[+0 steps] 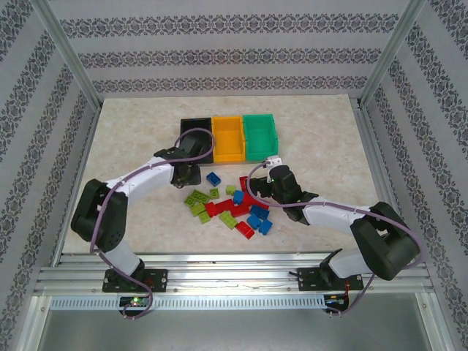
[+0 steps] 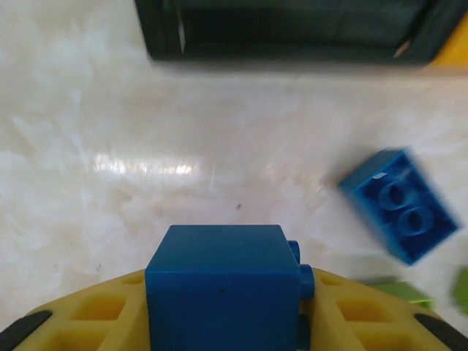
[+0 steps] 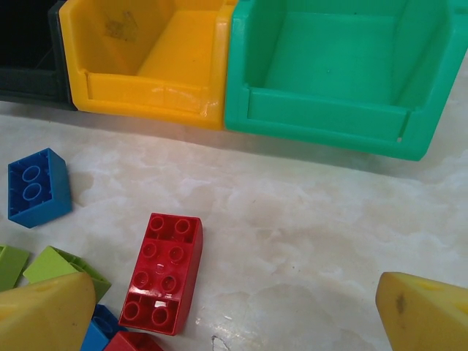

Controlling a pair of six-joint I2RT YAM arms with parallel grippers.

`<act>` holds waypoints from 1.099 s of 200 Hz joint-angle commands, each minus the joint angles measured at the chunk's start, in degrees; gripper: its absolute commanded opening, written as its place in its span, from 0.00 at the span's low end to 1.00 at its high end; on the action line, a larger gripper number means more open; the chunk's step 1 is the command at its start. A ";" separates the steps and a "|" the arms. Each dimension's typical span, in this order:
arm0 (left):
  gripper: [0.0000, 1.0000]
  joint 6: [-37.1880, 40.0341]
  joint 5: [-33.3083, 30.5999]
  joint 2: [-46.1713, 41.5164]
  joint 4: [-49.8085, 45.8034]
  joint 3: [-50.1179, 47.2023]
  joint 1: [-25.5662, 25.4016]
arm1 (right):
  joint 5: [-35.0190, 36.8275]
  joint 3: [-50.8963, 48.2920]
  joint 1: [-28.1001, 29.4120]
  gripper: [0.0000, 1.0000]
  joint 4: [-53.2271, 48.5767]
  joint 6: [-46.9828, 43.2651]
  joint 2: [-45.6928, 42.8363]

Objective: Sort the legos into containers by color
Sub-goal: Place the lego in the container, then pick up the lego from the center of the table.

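Observation:
My left gripper (image 1: 187, 174) is shut on a blue brick (image 2: 223, 285) held between its yellow fingers (image 2: 95, 314), just short of the black bin (image 1: 196, 134) (image 2: 285, 29). Another blue brick (image 1: 213, 178) (image 2: 401, 205) lies loose to its right. My right gripper (image 1: 266, 183) (image 3: 234, 322) stands open over the table, its yellow fingers (image 3: 420, 311) wide apart. A long red brick (image 3: 162, 272) lies flat in the left part of the gap. The orange-yellow bin (image 1: 228, 137) (image 3: 146, 58) and the green bin (image 1: 261, 135) (image 3: 336, 80) stand beyond. Red, blue and lime green bricks (image 1: 234, 210) are scattered between the arms.
The three bins form a joined row at the middle back of the marble-patterned table (image 1: 322, 139). Metal frame posts (image 1: 69, 58) and patterned walls close in the sides. Lime green bricks (image 3: 66, 267) lie by the right gripper's left finger.

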 commanded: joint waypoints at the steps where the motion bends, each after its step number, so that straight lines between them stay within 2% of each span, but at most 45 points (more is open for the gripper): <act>1: 0.41 3.75 -2.07 -1.64 -0.54 5.57 1.43 | 0.77 0.58 0.21 0.98 0.99 -0.03 -0.38; 28: 0.44 6.76 0.13 3.84 -1.28 13.74 4.37 | 0.52 0.77 0.24 0.98 0.78 -0.01 0.08; 45: 0.46 8.29 -1.05 7.79 -1.53 18.18 5.86 | 0.30 0.92 0.24 0.98 0.82 -0.14 0.42; 59: 0.58 8.85 -0.24 10.42 -0.88 20.51 6.87 | 0.10 0.94 0.24 0.98 0.56 -0.33 0.51; 81: 0.69 8.46 3.97 11.79 1.44 21.14 7.07 | -0.81 0.68 0.23 0.98 0.56 0.34 0.51; 111: 0.75 6.67 9.03 6.58 10.13 12.36 7.15 | -8.03 1.42 0.94 0.97 1.82 2.43 2.92; 125: 0.76 7.18 10.16 2.71 14.42 7.24 7.12 | -9.03 3.71 2.94 0.94 0.95 1.74 5.36; 148: 0.78 8.84 9.22 -4.38 19.11 -1.33 7.19 | -10.04 9.34 6.43 0.93 -0.51 1.57 10.52; 163: 0.78 9.32 8.59 -8.81 21.81 -7.07 7.77 | -11.59 14.20 8.03 0.89 -3.02 1.53 14.51; 197: 0.76 7.81 11.01 -17.56 31.82 -22.28 11.54 | -9.68 24.40 9.92 0.89 -10.16 0.16 22.56; 220: 0.76 6.99 14.12 -22.03 35.40 -29.07 15.20 | -9.03 30.87 10.01 0.88 -15.90 -0.51 26.88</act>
